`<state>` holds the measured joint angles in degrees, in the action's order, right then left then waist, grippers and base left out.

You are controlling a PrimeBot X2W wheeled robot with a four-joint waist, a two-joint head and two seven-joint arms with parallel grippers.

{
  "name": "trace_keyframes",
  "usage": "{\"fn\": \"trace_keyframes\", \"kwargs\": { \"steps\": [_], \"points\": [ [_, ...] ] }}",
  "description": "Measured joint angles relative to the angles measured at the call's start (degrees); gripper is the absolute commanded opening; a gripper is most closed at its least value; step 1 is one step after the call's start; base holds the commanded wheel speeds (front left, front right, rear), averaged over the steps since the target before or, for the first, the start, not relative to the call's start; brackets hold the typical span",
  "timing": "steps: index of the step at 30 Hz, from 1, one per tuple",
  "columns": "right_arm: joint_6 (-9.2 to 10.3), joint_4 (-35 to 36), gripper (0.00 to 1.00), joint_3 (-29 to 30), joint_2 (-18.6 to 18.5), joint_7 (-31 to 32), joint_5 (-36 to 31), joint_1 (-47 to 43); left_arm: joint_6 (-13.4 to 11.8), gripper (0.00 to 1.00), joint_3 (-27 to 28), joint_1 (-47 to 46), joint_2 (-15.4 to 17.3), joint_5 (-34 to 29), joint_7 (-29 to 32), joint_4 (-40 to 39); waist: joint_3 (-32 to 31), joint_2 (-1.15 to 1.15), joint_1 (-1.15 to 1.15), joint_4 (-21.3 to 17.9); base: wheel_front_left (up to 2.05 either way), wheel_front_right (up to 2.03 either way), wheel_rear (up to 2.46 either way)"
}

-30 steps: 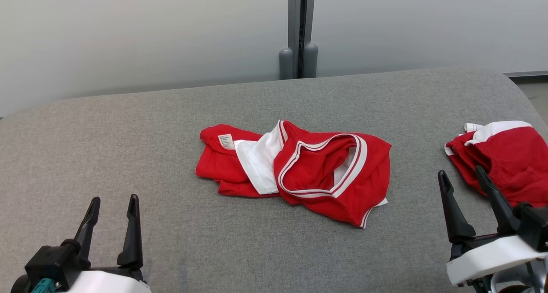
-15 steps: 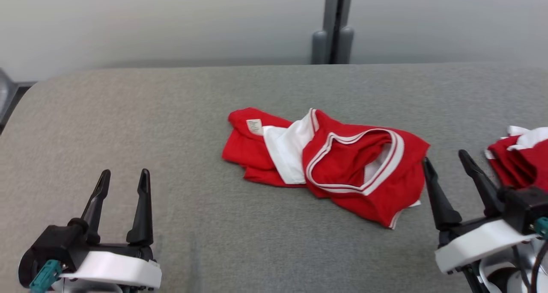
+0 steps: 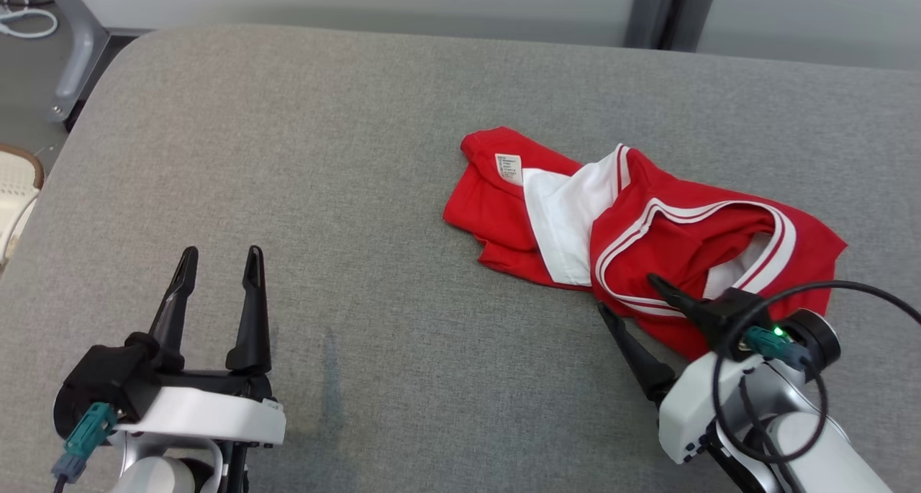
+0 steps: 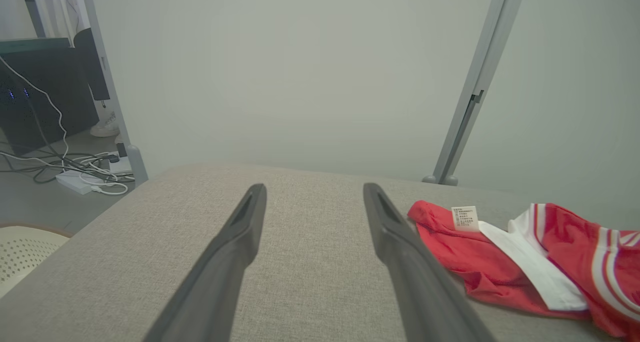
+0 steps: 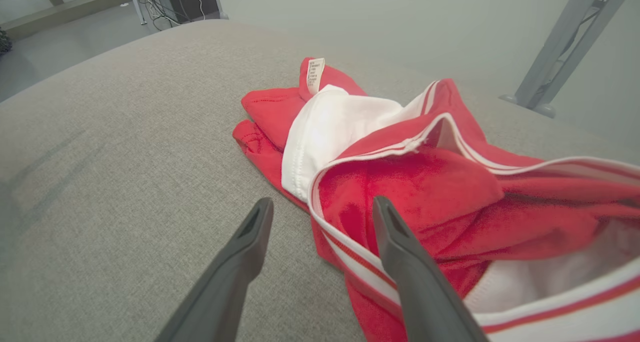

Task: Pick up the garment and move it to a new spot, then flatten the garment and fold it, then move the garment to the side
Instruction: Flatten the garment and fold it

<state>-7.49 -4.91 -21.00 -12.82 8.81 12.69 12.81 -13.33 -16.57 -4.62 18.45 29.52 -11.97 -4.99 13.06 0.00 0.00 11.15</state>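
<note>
Since the earlier frame the right gripper (image 3: pixel 626 292) has closed in on the crumpled red garment with white panel and striped trim (image 3: pixel 691 241), which lies right of centre on the grey fabric-covered table (image 3: pixel 288 155); the head camera has also swung. Its fingers are spread and grasp nothing, one over the garment's near hem, the other over bare table just left of it. The left gripper (image 3: pixel 221 251), likewise spread and empty, hovers at near left, well apart from the garment.
</note>
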Motion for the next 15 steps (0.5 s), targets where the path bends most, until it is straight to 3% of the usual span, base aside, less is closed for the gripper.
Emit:
{"fn": "trace_keyframes", "kwargs": {
  "steps": [3,4,5,6,7,15],
  "points": [
    [0.00,-3.0,1.00,-2.9,-1.0,0.1,0.6,2.5,0.5,1.00,-0.2,-1.1,-0.7,0.3,-0.5,1.1,1.2,0.00,0.00,0.8,0.00,0.00,0.00],
    [0.00,-4.2,0.79,-3.6,-1.4,0.3,0.7,3.3,0.7,1.00,-0.2,-1.5,-0.9,0.3,-0.7,1.5,1.5,0.00,0.00,1.0,0.00,0.00,0.00],
    [-0.01,-5.2,0.41,-4.0,-1.6,0.4,0.9,3.9,0.8,1.00,-0.2,-1.8,-1.1,0.4,-0.9,1.9,1.7,0.00,0.00,1.2,0.00,0.00,0.00],
    [0.00,-5.9,0.11,-4.3,-1.6,0.2,1.2,4.5,1.0,1.00,-0.2,-2.0,-1.2,0.4,-1.2,2.2,1.8,0.00,0.00,1.4,0.00,0.00,0.00],
    [0.00,-6.6,0.00,-4.7,-1.7,0.2,1.4,5.1,1.2,1.00,-0.2,-2.1,-1.4,0.4,-1.3,2.4,1.9,0.00,0.00,1.5,0.00,0.00,0.00],
    [0.00,-5.2,0.00,-7.3,-1.0,-2.6,2.5,8.5,1.6,1.00,0.7,-2.8,-1.8,0.2,-2.2,4.4,1.2,0.00,0.00,1.2,0.00,0.00,0.00]
  ]
}}
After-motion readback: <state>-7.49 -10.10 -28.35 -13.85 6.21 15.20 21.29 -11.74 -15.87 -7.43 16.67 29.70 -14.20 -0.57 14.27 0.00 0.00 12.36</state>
